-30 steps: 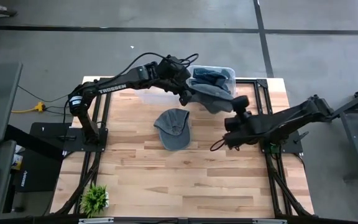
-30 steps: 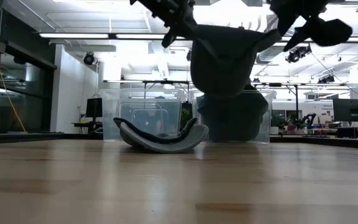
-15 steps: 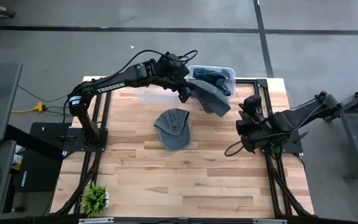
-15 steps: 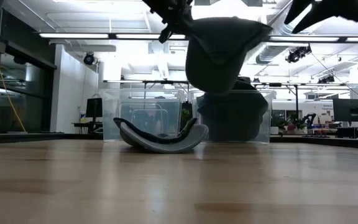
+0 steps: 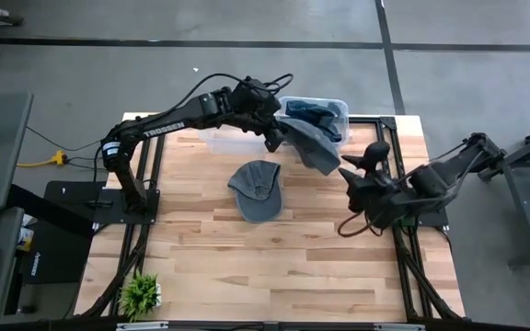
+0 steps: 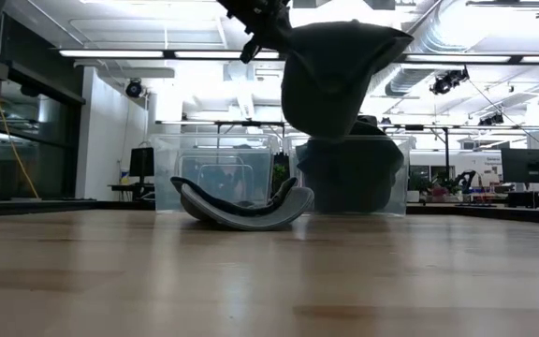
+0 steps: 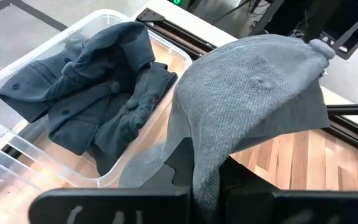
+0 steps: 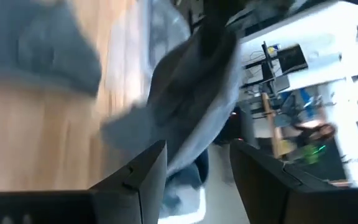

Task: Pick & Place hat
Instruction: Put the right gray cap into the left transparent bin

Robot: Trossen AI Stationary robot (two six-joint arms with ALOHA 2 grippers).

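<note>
My left gripper (image 5: 274, 138) is shut on a grey cap (image 5: 313, 145) and holds it in the air at the near edge of a clear plastic bin (image 5: 339, 108). The low view shows this cap (image 6: 335, 75) hanging high above the table. In the bin lie dark hats (image 7: 92, 102). A second grey cap (image 5: 256, 189) lies on the table's middle, opening up, resting on its crown (image 6: 241, 208). My right gripper (image 5: 350, 173) is open and stands right of the held cap, apart from it; its fingers show in the right wrist view (image 8: 197, 186). My left gripper (image 7: 207, 183) pinches the held cap's rim edge (image 7: 201, 163) between its two fingers. It comes at the cap from the table's left, slanting down. The cap is lifted clear, and its crown with the top button (image 7: 319, 46) points away from the fingers toward the table's right.
The bin's wall (image 6: 185, 168) stands at the far edge behind the lying cap. A small green plant (image 5: 140, 292) sits at the near left corner. Bare wooden table (image 5: 274, 267) spreads toward the near edge.
My right gripper has left the held cap's side and risen and turned. The cap, earlier close beside my open right gripper, still hangs from my left gripper alone and has swung slightly toward the near edge.
</note>
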